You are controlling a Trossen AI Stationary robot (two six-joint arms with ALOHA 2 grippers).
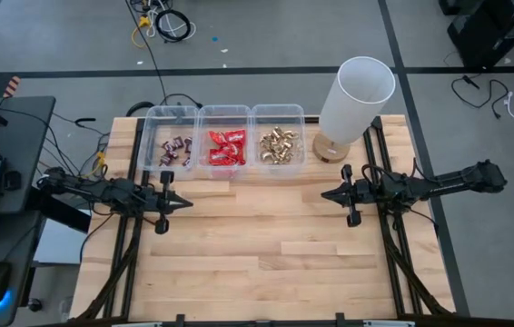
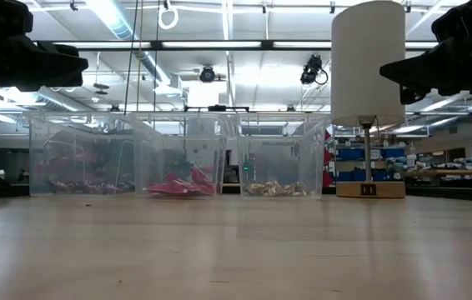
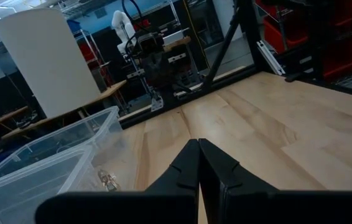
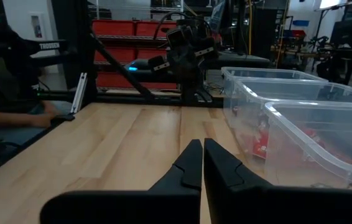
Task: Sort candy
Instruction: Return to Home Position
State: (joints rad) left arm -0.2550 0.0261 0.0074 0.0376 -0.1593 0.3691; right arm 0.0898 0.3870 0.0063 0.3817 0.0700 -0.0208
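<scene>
Standing beside the white lamp (image 1: 355,100): three clear bins (image 1: 225,111) holding sorted candy (image 1: 227,156).
Left gripper (image 1: 184,203) hovers in front of the leftmost bin and right gripper (image 1: 325,193) in front of the lamp, fingers together; gold-foil pieces (image 1: 277,145) nearest the lamp, red packets (image 1: 225,143) next, dark mini bars (image 1: 177,150) farthest.

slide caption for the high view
Sorted candy in three clear bins beside a lamp; left gripper and right gripper shut at either side

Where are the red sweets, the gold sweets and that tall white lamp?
red sweets (image 1: 226,147), high view, middle of the red pile.
gold sweets (image 1: 277,145), high view, middle of the gold heap.
white lamp (image 1: 343,118), high view, outer side of its shade.
</scene>
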